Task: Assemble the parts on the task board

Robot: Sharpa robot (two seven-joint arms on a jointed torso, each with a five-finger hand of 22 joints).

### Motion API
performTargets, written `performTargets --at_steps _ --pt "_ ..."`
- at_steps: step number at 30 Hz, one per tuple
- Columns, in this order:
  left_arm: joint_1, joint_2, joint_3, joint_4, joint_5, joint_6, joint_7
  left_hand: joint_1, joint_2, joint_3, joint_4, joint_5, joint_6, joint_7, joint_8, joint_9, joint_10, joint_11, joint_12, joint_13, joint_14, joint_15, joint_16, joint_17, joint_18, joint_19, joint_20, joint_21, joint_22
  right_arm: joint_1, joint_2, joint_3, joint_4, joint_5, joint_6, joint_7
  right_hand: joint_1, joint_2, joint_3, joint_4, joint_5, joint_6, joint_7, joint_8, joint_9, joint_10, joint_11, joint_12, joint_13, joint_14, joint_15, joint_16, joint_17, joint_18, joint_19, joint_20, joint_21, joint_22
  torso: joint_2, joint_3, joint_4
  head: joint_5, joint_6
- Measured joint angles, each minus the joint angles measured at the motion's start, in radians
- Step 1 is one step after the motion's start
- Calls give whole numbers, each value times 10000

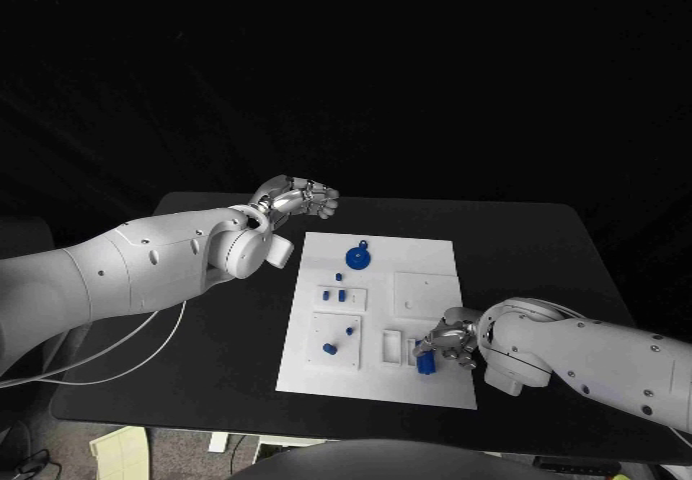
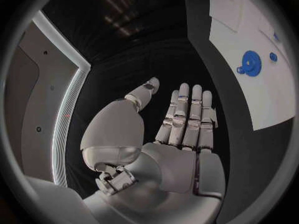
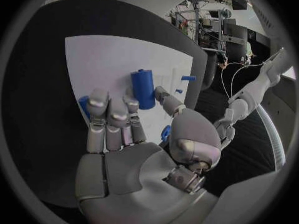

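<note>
Nearest the head camera, the right hand point(image 1: 450, 342) works at the near edge of the task board point(image 1: 433, 255), fingers around a blue cylinder point(image 1: 427, 363); the right wrist view shows that cylinder point(image 3: 142, 88) lying on its side between the thumb and fingers, and whether they actually grip it or only touch it I cannot tell. At the board's far left corner, over the black worktop point(image 1: 534, 240), the left hand point(image 1: 299, 197) hangs with its fingers straight and together, holding nothing. On progress, my judgement is that the job is partway: a blue gear point(image 1: 356, 260) lies flat near the far end, two small blue pegs point(image 1: 335, 296) stand in a raised white block, and another blue piece point(image 1: 332, 349) rests on the block nearer the robot, while the square block on the right looks unfilled. No bins or trays hold spare parts; the blocks serve as the only seats.
</note>
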Motion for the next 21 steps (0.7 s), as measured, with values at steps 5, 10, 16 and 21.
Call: performTargets --at_steps 5,10,16,21 --pt "0 -3 0 0 0 0 -1 0 0 0 0 0 0 0 0 0 0 0 0 0 0 0 0 -1 -1 0 0 0 -1 54 -120 -37 196 -12 -58 -5 59 124 17 -40 -8 47 -47 -48 -26 27 -28 0 -19 30 -38 0 0 0 -5 4 0 0 -1 0 0 0 13" --pt "0 -11 0 0 1 0 -3 0 0 0 0 0 0 0 0 0 0 0 0 1 0 0 -38 -1 -1 0 0 0 -1 348 -245 -31 390 -21 -59 -32 15 187 16 -41 -9 93 -93 -10 -21 36 -36 -1 -35 28 -40 0 -1 0 -18 57 0 0 -1 0 -3 1 29" --pt "0 -11 0 2 1 0 -5 0 0 0 0 0 0 0 0 1 0 0 0 -8 0 0 -38 10 0 0 0 0 9 606 -305 -24 612 16 -63 -43 -1 203 16 -41 -38 103 -103 -10 -18 36 -36 -7 -45 29 -39 0 -2 1 -17 87 40 0 -1 -1 -3 -7 60" --pt "0 -7 0 2 2 1 -7 0 0 15 15 0 0 0 0 1 0 0 0 -8 0 0 -38 10 -1 0 0 0 9 671 -261 5 698 133 -63 -46 -24 225 15 -41 -39 103 -103 -10 -18 39 -38 -8 -44 29 -39 -37 -2 0 -18 88 40 0 1 0 -2 -8 59"
